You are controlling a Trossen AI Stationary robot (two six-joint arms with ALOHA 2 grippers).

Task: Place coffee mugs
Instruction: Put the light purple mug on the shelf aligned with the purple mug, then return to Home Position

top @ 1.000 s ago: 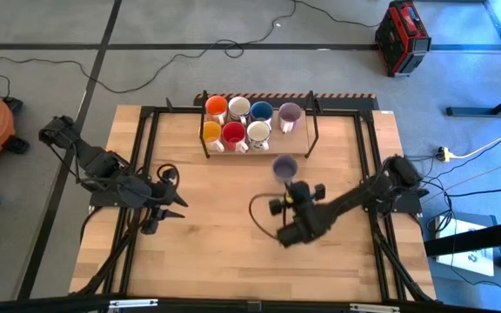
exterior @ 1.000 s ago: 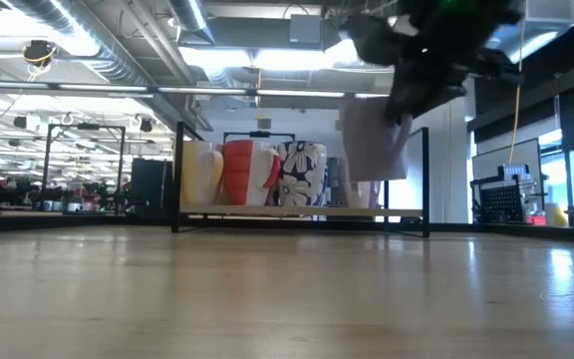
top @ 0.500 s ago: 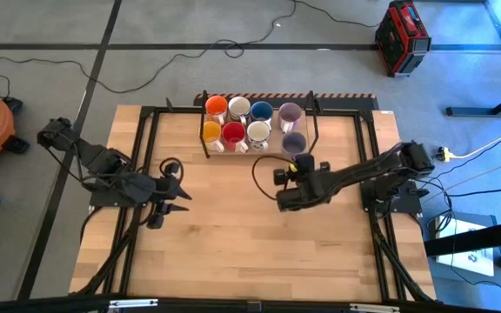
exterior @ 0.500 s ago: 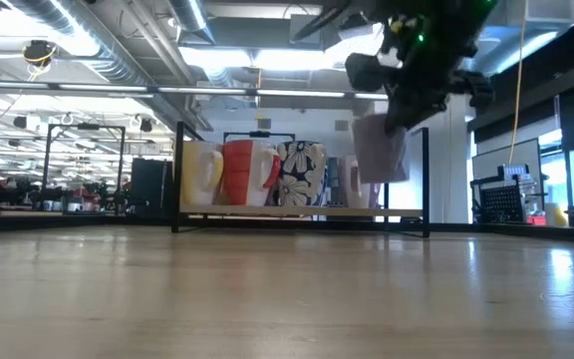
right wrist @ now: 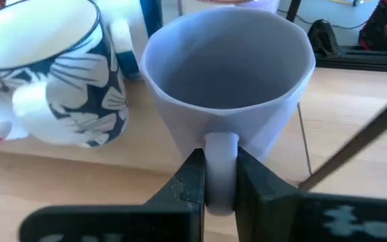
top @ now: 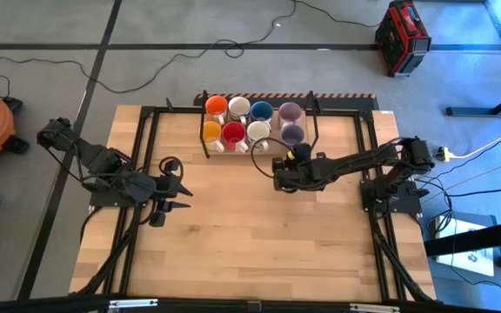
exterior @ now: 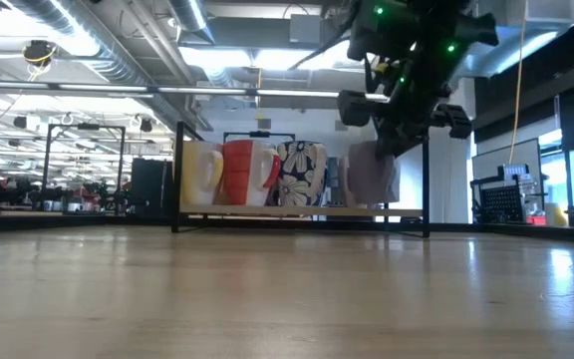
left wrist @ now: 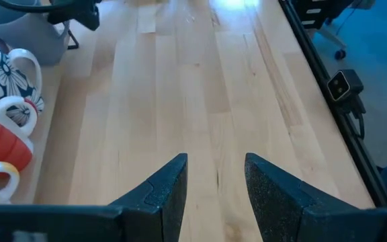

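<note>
Right gripper (right wrist: 213, 185) pinched the pale purple mug (right wrist: 230, 87) by its handle, jaws clamped, hovering at the rack's (top: 211, 149) last free slot; left gripper (left wrist: 213, 181) idled, jaws spread, over the counter (top: 233, 226).

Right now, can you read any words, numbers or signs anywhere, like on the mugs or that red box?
None can be read.
Flowered white mug: a dark flower pattern only, no letters.
Pale purple mug, held by its handle in the right end effector: plain.
Red box on the floor: any markings are too small to read.
</note>
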